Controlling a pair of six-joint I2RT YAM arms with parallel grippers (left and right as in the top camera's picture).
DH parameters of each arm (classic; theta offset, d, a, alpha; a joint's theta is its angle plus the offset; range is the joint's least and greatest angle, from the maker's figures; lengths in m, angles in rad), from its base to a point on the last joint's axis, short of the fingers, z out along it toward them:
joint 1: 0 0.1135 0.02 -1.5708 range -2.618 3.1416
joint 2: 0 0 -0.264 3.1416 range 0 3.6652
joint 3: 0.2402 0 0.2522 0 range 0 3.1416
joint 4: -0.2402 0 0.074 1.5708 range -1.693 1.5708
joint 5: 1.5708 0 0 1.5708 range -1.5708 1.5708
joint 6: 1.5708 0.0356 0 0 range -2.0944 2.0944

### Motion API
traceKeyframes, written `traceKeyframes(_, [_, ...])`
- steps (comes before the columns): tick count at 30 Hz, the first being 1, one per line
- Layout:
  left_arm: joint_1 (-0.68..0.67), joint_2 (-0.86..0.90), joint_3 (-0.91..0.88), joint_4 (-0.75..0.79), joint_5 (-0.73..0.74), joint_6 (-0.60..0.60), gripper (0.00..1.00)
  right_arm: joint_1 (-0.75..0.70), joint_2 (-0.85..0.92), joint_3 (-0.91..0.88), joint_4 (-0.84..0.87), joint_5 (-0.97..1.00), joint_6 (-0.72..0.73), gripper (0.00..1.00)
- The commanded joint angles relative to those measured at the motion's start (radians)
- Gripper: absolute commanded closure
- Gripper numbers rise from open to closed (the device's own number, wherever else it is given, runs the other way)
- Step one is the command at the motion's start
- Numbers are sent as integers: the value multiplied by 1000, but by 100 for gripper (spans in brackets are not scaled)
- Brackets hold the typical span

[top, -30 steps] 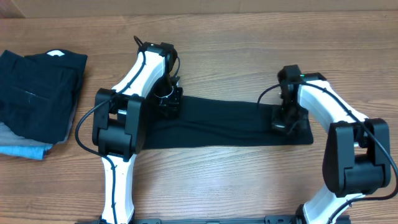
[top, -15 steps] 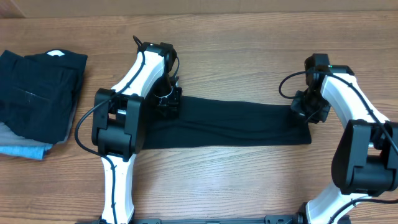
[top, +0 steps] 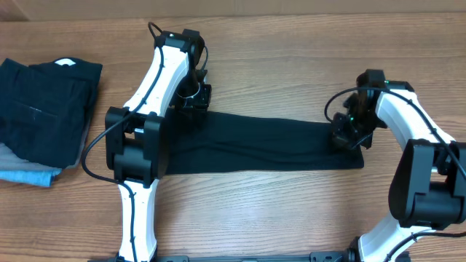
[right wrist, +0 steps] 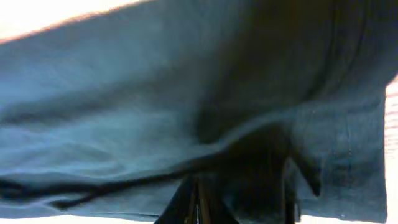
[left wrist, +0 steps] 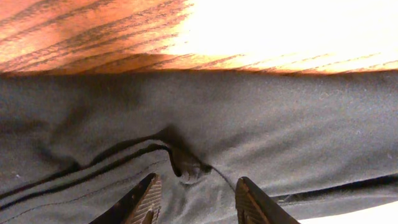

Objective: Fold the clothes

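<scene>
Two arms over one black T-shirt (top: 269, 145), which lies as a long flat strip across mid-frame on the wooden worktop (top: 291, 44). It runs left-right w/ lengthwise creases.

At the strip's upper-left end: left gripper (top: 195, 102). Wrist cam shows its fingers (left wrist: 146, 196) spread apart at bottom of frame, w/ a small puckered nub of the shirt between them, not pinched.

At the strip's right end: right gripper (top: 348, 136), low on the cloth. Wrist cam there is nearly all dark fabric, with the fingers closed together.

Far left of overhead frame, well apart from the strip: stack of folded dark garments (top: 44, 109), w/ light-blue piece (top: 29, 175) at the bottom. White tag (top: 65, 63) at the stack's upper edge, too small to read.
</scene>
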Motion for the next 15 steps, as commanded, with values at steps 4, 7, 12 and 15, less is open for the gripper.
traceKeyframes(4, [4, -7, 15, 11, -10, -10, 54, -4, 1, -13, -101, 142, 109, 96])
traceKeyframes(7, [4, -7, 15, 24, -10, -10, 53, -4, 1, -24, -130, 246, 203, 96])
traceKeyframes(12, [4, -7, 15, 26, -10, -10, 54, -4, 1, -88, -47, 266, 210, 96])
traceKeyframes(15, [4, -7, 21, 19, -10, -10, 53, -5, 1, -88, -21, 318, 242, 96])
